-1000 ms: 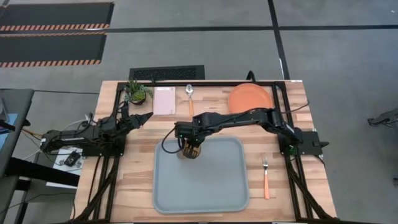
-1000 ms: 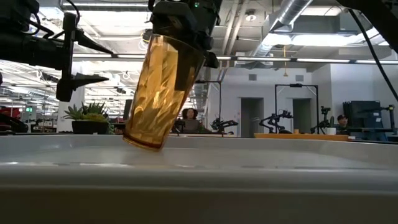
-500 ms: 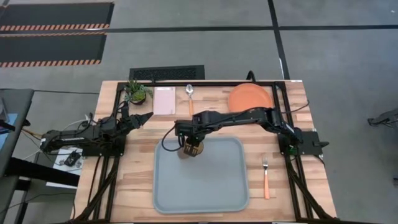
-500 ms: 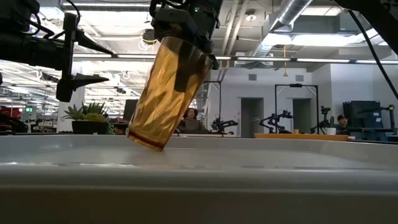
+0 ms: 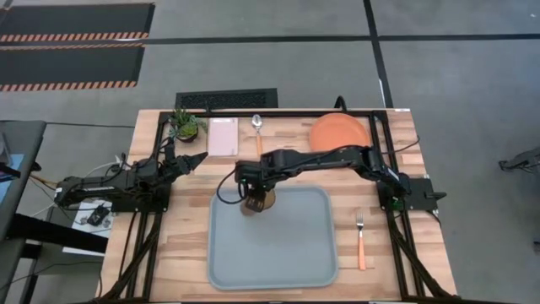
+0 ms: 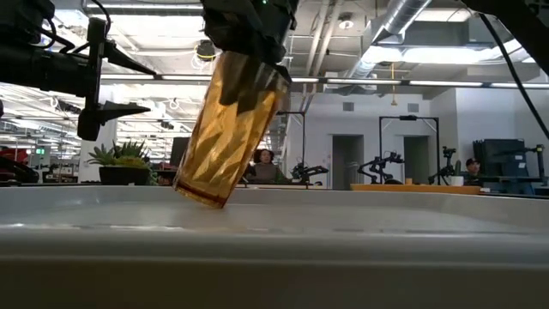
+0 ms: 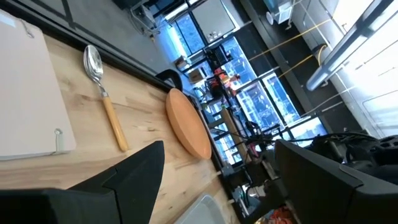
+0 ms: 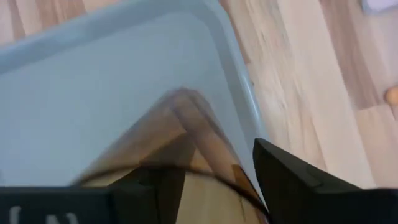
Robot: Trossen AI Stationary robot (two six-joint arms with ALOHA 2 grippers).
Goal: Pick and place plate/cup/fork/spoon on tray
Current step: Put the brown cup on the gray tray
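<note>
The amber ribbed cup (image 5: 256,203) leans tilted in my opening right gripper (image 5: 253,192) at the far left corner of the pale grey-blue tray (image 5: 278,253). In the low view the cup (image 6: 227,129) leans with its base low at the tray floor (image 6: 343,219); whether it touches, I cannot tell. The orange plate (image 5: 338,133) lies flat at the far right. The spoon (image 5: 258,133) lies at the far edge and the fork (image 5: 360,241) lies right of the tray. My left gripper (image 5: 198,159) is open and empty at the table's left. My right gripper is opening at the cup's rim (image 8: 205,155), one finger inside the cup (image 6: 253,94) and one outside (image 8: 298,180). The fingers come from above, slanting down. The cup leans below them, tilted, base toward the table's left.
A small potted plant (image 5: 186,124) and a white-pink napkin (image 5: 224,137) sit at the far left, beside the spoon. The left wrist view shows the napkin (image 7: 28,99), spoon (image 7: 106,106) and plate (image 7: 186,124). A black frame runs along both table sides.
My right gripper has opened and shifted slightly toward the table's left, and the cup has tipped a little further over. It stays at the tray's far left corner.
</note>
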